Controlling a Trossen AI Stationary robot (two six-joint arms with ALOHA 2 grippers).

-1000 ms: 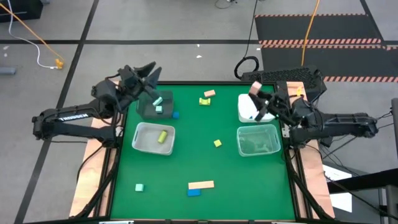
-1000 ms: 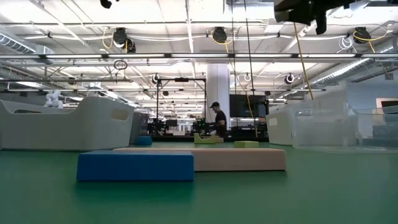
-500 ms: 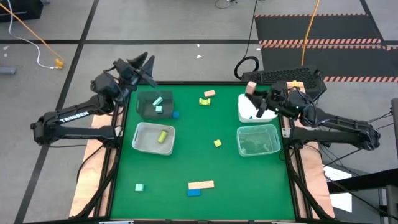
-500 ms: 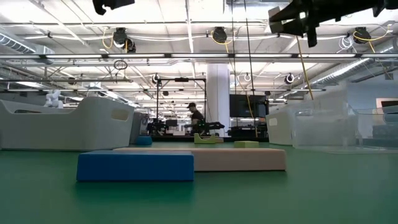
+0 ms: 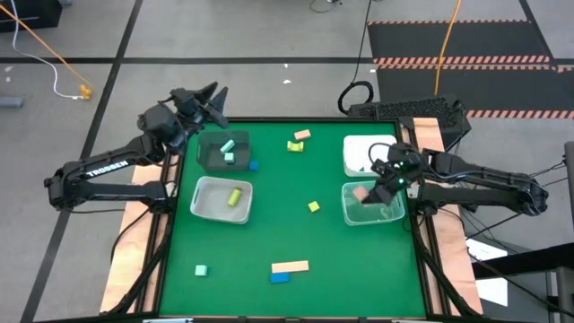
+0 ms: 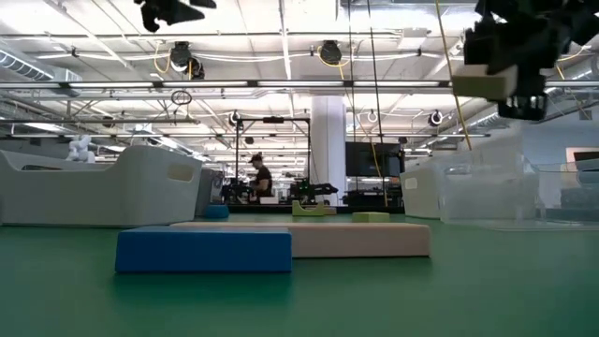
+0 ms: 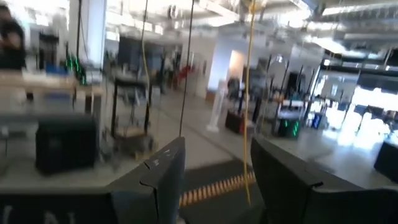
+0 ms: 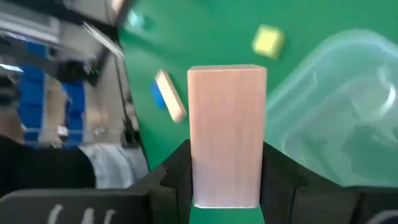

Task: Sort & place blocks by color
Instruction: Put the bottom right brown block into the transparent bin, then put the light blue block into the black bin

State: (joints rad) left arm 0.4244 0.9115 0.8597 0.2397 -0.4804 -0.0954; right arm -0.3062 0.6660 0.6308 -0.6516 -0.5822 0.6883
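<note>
My right gripper (image 5: 368,189) is shut on a tan-orange block (image 5: 360,192) above the right clear bin (image 5: 387,213); it also shows in the low view (image 6: 513,70). My left gripper (image 5: 203,97) is open and empty, raised past the table's far left corner behind the dark grey bin (image 5: 212,158), which holds two mint blocks (image 5: 229,151). A yellow-green block (image 5: 235,196) lies in the left light grey bin. Loose on the mat are a blue cube (image 5: 254,165), a yellow-green and tan pair (image 5: 298,141), a yellow cube (image 5: 313,206), a mint cube (image 5: 201,269), a tan bar (image 5: 290,266) and a blue block (image 5: 280,277). My right gripper pinches the tan-orange block by two opposite long sides (image 8: 198,180) between its two fingers (image 8: 277,177), at one end of the block. The rest of the block sticks out past the fingertips. The block is lifted clear, above the clear bin.
The white bin (image 5: 357,144) stands at the far right, just beyond the right clear bin. The green mat's middle (image 5: 287,197) has open room between the bins. In the low view a person (image 6: 261,176) stands far back in the room.
My right gripper has carried the tan-orange block from above the white bin toward the table's near edge, to above the right clear bin, and has turned on the way. It has stayed shut on the block. My left gripper has drawn back a little from the dark grey bin.
</note>
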